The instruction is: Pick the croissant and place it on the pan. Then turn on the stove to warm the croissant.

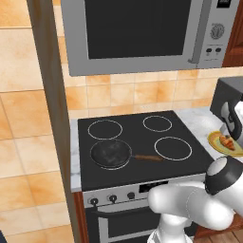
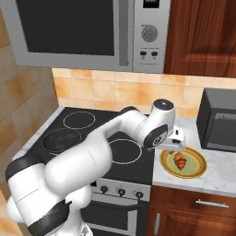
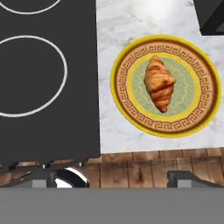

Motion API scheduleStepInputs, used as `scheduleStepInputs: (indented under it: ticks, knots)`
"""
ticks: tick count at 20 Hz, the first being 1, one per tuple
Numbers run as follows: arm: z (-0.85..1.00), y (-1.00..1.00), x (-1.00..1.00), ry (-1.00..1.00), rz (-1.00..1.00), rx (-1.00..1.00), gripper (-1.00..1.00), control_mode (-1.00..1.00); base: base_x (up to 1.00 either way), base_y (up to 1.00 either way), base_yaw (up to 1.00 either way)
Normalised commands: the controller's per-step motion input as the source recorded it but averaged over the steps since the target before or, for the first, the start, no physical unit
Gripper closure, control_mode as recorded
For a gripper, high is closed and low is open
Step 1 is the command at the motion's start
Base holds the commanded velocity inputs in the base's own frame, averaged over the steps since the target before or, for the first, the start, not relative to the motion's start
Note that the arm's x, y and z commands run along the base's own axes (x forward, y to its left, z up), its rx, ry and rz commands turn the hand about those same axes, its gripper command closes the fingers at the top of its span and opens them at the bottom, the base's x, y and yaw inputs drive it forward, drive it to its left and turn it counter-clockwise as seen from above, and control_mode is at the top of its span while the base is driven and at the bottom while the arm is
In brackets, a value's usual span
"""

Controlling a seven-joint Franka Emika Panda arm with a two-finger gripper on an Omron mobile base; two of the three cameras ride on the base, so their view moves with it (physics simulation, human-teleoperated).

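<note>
The croissant point(image 3: 159, 83) lies golden-brown in the middle of a yellow-rimmed patterned plate point(image 3: 127, 101) on the marble counter, right of the stove point(image 3: 48, 109). My gripper point(image 3: 111, 179) hangs above the plate's front-left side, open wide, with nothing between its fingertips point(image 3: 188, 177). From the right base view the gripper point(image 2: 174, 150) hovers well above and to the front-left of the croissant point(image 2: 180, 160) without touching it. The dark pan point(image 1: 110, 153) sits on the stove's point(image 1: 142, 137) front left burner, its wooden handle point(image 1: 148, 157) pointing right.
Small black knobs point(image 2: 121, 191) line the stove's silver front panel. A grey microwave point(image 1: 137, 33) hangs over the cooktop. A dark boxy appliance point(image 2: 219, 120) stands on the counter behind the plate point(image 2: 196, 168). A tiled wall point(image 1: 52, 109) borders the stove on the left.
</note>
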Motion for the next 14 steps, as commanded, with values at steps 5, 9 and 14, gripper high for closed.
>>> scheduleStepInputs:
  ticks: [5,9,14]
  knots:
    - [-0.15,-0.19,0.13,0.04,0.00,0.00,-1.00,-1.00,0.00,0.00,0.00]
    - [-0.16,-0.10,0.16,0.00,0.00,0.00,-1.00,-1.00,0.00,0.00,0.00]
    - [-0.18,-0.07,0.22,0.00,0.00,0.00,-1.00,-1.00,0.00,0.00,0.00]
